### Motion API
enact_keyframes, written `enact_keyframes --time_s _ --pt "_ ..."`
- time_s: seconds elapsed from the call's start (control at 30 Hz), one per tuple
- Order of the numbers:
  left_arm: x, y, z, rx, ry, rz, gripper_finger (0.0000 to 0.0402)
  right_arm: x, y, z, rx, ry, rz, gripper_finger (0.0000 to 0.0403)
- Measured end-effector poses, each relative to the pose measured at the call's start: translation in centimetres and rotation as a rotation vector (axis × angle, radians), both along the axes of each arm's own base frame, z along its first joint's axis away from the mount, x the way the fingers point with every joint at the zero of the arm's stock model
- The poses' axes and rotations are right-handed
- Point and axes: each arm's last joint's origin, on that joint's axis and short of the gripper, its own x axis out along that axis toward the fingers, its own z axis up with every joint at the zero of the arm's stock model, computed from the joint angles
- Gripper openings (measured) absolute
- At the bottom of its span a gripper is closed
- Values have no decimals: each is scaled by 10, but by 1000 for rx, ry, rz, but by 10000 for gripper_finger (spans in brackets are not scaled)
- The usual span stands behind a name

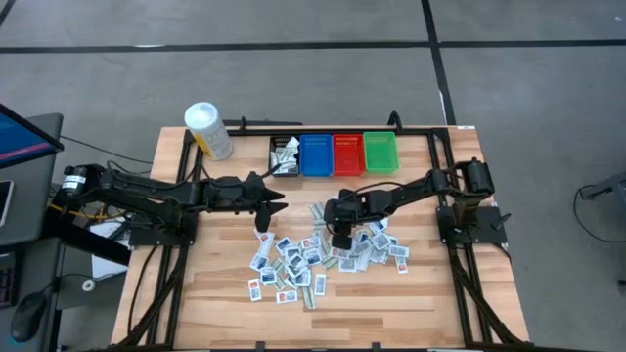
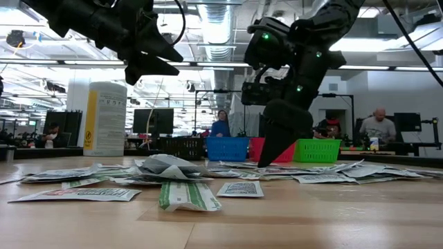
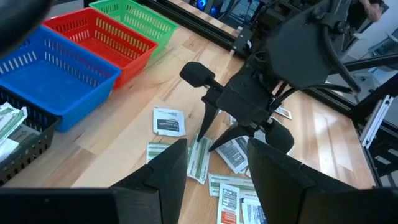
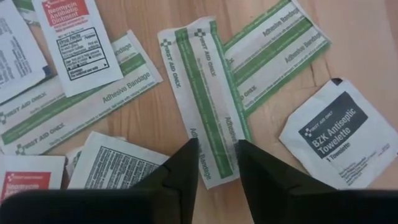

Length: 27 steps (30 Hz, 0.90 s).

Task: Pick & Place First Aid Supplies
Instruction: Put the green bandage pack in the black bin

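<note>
Wooden surface (image 1: 391, 293) under your right gripper (image 4: 213, 147), its wrist view showing part-open fingers (image 4: 184, 163) straddling a green-striped bandage packet (image 4: 204, 93), not gripping, left gripper (image 1: 277, 202) open, empty at nine o'clock.

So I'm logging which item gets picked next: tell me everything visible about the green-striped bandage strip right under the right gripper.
The bandage strip is a long, narrow paper wrapper, white with a green stripe down its middle and "Adhesive Bandage" printed on it. It lies flat and sealed on the wooden table, angled across the grain. One end sits between the fingertips of the right gripper, whose fingers straddle it, not yet closed. Another bandage wrapper touches its side.
</note>
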Motion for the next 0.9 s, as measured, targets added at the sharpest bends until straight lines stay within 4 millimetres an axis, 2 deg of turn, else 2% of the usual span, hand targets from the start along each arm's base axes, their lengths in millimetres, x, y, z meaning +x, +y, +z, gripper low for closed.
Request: enact_keyframes --time_s 0.6,0.9 --pt "0 0 0 -2 -2 1 168 1 1 -2 11 -18 -20 5" --pt "0 0 0 -2 -2 1 168 3 12 2 18 -20 -13 1"
